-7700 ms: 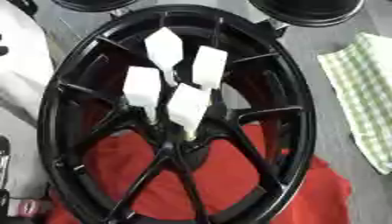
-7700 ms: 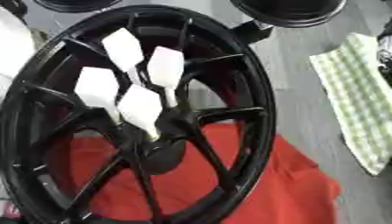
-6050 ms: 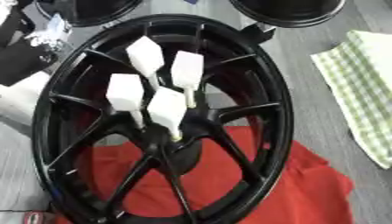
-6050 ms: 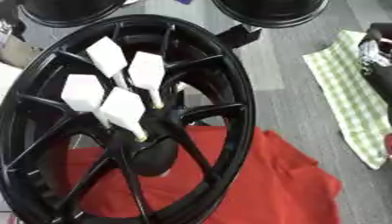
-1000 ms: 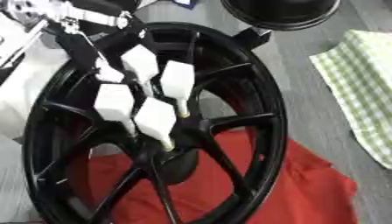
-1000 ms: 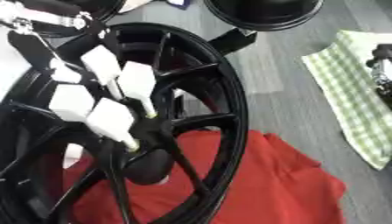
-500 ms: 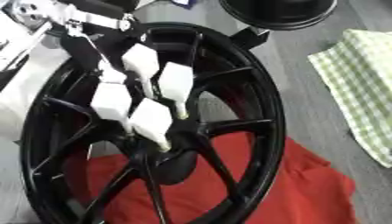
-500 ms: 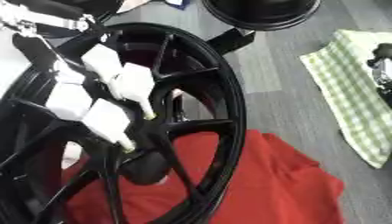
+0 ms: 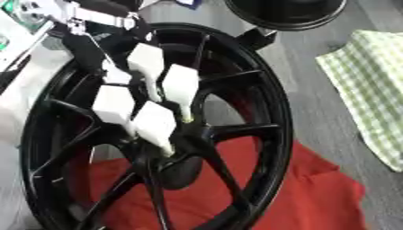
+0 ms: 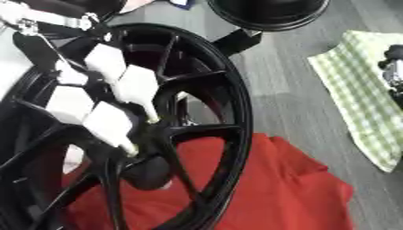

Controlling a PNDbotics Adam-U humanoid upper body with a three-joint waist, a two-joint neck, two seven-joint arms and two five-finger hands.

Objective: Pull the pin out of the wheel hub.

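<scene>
Left eye view, starting at the upper left corner: shows the left hand (image 9: 154, 122) coming in over the rim of the black wheel (image 9: 277, 112), dark fingers (image 9: 180, 85) reaching toward the white blocks that stand on the wheel. Puts the fingertips beside the white blocks near the wheel hub (image 9: 184, 172), held partly open. Cannot make out the pin itself; only small pale-yellow tips at the lower ends of two blocks, close to the dark centre of the hub. Finds the wheel lying tilted on a red cloth (image 9: 303, 195), which spreads out under its lower half and to the right. Further right, over bare grey floor (image 10: 291, 90), shows a second round black part (image 9: 285, 11) at the top edge and a green checked cloth (image 9: 371, 92). At the far right edge of the right eye view, catches only a sliver of the right hand (image 10: 393, 67) over that checked cloth; cannot tell how its fingers stand.
</scene>
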